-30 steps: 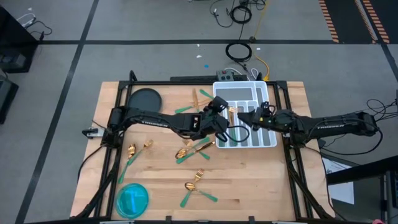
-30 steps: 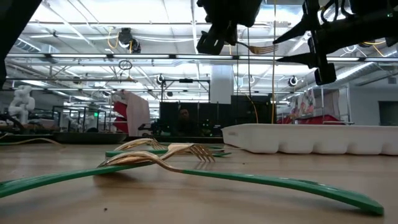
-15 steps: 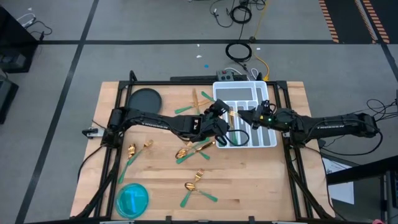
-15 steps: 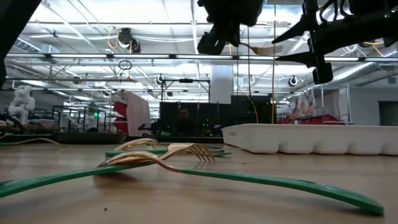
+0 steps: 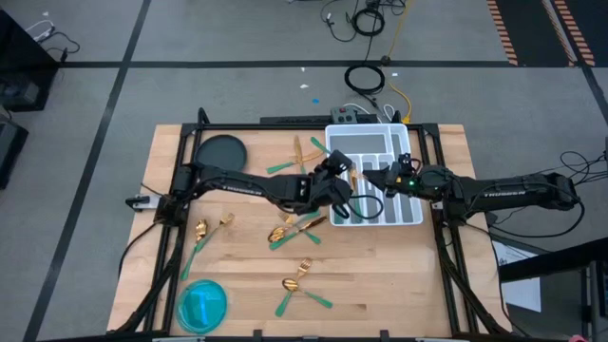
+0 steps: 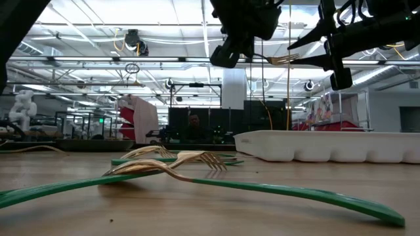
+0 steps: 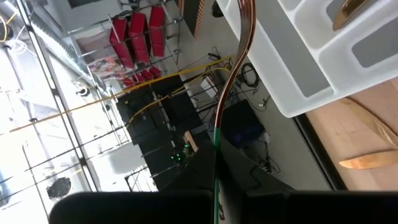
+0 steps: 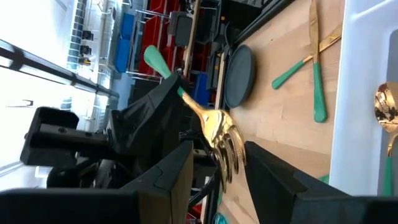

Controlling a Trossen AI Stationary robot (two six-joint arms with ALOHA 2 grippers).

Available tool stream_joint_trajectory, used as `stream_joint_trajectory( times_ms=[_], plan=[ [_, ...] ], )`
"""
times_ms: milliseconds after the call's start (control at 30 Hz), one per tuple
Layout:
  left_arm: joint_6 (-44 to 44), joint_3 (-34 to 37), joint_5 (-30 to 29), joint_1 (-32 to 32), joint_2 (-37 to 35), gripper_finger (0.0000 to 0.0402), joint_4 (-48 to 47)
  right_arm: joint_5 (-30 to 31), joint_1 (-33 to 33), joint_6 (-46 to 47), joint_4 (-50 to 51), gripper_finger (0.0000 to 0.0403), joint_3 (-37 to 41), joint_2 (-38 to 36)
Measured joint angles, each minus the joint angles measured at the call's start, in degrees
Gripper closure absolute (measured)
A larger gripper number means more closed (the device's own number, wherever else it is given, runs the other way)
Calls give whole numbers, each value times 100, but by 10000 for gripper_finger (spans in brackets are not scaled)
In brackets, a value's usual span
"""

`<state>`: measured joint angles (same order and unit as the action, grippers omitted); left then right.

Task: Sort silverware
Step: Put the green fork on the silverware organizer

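Fingers (image 8: 277, 171) of the right gripper (image 5: 372, 177) stand apart around the gold head of a fork (image 8: 219, 140). The left gripper (image 5: 339, 175), closed, holds its green handle above the white tray (image 5: 410, 215). Other silverware (image 5: 293, 228) lies on the table (image 5: 399, 275).

floor: grey, dark tape lines (image 5: 114, 85) | ceiling: bright strip lights (image 6: 98, 26) | shelving: red bins (image 7: 140, 34)

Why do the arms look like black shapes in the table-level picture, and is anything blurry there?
Low view: bright ceiling lights behind turn both arms into silhouettes, the left gripper and right gripper meeting at a raised fork; the nearest green handle looks soft. High view: lighting is even, shadows faint.
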<state>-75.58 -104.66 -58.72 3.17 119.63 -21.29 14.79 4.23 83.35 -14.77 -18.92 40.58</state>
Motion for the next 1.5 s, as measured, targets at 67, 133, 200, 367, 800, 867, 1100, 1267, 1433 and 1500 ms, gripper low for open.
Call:
stream_joint_trajectory(
  times_ms=[67, 133, 200, 367, 800, 867, 1100, 1267, 1433, 1500],
  plan=[
    [-3, 0, -2, -6, 0, 398, -6, -35, -4, -24, -14, 271, 0, -2],
    [-5, 0, 3, -13, 6, 398, -5, -53, -4, -44, -8, 271, 0, 0],
    [-19, 0, 18, -10, 9, 398, 10, -142, -4, -47, 7, 272, 0, 0],
    [-28, 0, 22, -6, 9, 398, 113, -176, -4, -48, 130, 293, -2, 6],
    [12, 0, 42, 21, 9, 398, 152, -108, 107, -173, 140, 343, -7, 68],
    [15, 0, 42, 43, 9, 398, 152, -109, 161, -177, 130, 340, -7, 68],
    [23, 0, 16, 57, 9, 398, 156, -168, 221, -153, 53, 327, -8, 68],
    [23, 0, 23, 57, 9, 398, 156, -255, 223, -195, 78, 343, -9, 68],
    [11, 0, 36, 60, 9, 398, 206, -276, 223, -241, 152, 378, -9, 68],
    [3, 0, 40, 59, 9, 398, 244, -265, 225, -282, 157, 394, -9, 68]
  ],
)
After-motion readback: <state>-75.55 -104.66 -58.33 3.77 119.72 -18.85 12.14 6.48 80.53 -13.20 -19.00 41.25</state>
